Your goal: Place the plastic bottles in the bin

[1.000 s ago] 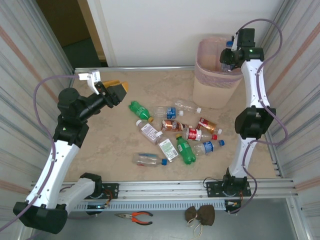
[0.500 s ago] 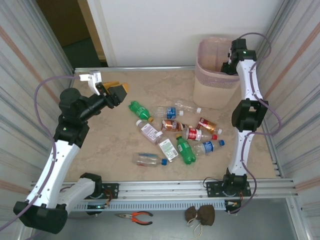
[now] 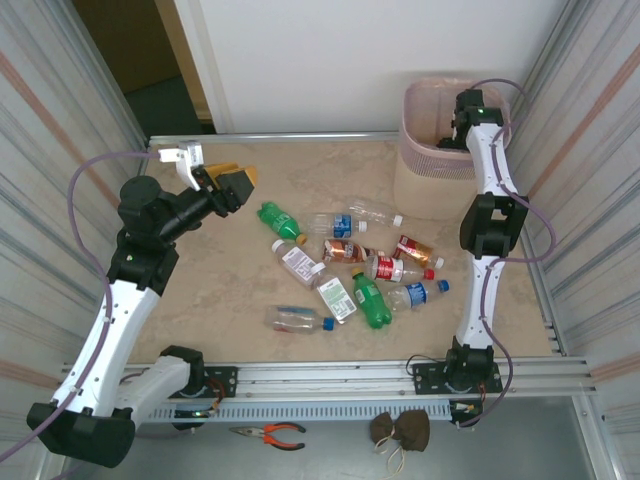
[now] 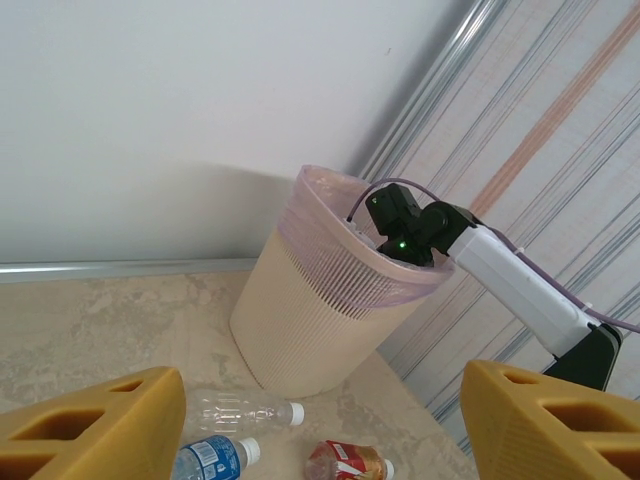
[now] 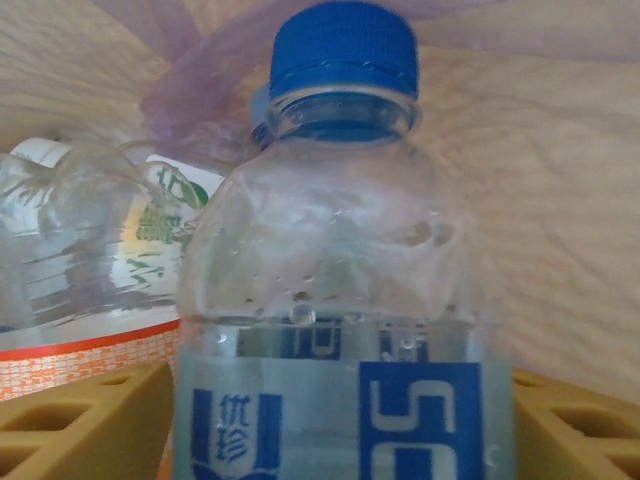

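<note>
The pale pink bin (image 3: 425, 190) stands at the back right. My right gripper (image 3: 452, 137) reaches down inside it. In the right wrist view its jaws (image 5: 340, 425) stand wide, and a clear, blue-capped bottle (image 5: 330, 250) with a blue label fills the gap between the yellow fingers (image 5: 80, 420). I cannot tell whether the pads still touch it. Another bottle (image 5: 90, 250) lies behind it in the bin. Several plastic bottles, such as a green one (image 3: 280, 222) and one with a blue label (image 3: 335, 224), lie on the floor. My left gripper (image 3: 240, 183) hovers open and empty at the left.
From the left wrist I see the bin (image 4: 300, 310), a clear bottle (image 4: 235, 410) and a red-labelled one (image 4: 345, 462) before it. Corrugated walls close both sides. Pliers (image 3: 268, 433) and a brown pouch (image 3: 400, 430) lie on the front ledge.
The right arm has lowered into the bin and its gripper has sunk below the rim. The bin has shifted slightly to the right. The left arm has not moved.
</note>
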`<action>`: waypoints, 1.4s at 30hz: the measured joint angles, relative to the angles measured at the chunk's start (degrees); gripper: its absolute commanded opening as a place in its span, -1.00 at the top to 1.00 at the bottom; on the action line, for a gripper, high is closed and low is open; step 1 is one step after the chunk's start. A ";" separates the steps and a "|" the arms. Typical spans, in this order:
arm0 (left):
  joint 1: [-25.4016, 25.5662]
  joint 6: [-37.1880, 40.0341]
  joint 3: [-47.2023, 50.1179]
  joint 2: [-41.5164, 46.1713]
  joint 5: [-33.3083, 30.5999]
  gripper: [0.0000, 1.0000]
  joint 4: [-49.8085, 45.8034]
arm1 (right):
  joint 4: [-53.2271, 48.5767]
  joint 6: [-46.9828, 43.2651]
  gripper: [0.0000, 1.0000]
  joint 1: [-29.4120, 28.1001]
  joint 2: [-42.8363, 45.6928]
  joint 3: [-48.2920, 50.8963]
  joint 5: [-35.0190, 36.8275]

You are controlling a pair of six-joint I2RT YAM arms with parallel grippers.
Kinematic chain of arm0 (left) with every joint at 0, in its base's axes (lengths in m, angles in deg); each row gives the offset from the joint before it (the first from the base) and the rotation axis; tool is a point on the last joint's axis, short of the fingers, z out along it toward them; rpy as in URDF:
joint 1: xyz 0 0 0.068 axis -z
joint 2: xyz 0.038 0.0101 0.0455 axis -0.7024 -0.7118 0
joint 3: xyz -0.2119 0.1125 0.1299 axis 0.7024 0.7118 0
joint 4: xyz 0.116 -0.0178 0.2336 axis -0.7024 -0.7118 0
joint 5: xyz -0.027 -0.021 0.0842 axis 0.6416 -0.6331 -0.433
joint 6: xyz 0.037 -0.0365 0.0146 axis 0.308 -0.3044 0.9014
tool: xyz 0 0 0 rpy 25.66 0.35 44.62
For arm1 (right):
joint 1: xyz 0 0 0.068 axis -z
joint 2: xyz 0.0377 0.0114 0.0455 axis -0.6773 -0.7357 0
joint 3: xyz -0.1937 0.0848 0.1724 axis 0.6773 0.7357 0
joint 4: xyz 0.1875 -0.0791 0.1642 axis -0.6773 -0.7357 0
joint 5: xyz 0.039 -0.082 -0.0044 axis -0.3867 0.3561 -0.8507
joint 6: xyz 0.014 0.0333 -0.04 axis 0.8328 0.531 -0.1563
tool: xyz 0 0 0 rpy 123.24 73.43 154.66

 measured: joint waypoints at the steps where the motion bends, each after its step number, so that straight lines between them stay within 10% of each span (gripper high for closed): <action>1: 0.00 0.00 0.00 0.00 0.00 -0.46 -0.11 | 0.02 0.02 -0.63 0.00 0.00 0.00 -0.02; 26: 0.07 0.09 0.00 -5.03 -0.68 -0.37 -7.10 | -0.57 -0.24 -0.66 -3.17 17.25 0.00 1.55; 42: 6.10 -2.89 -0.59 -21.29 -12.46 -0.27 -14.97 | 0.83 -0.63 -0.65 -7.98 31.91 6.49 2.29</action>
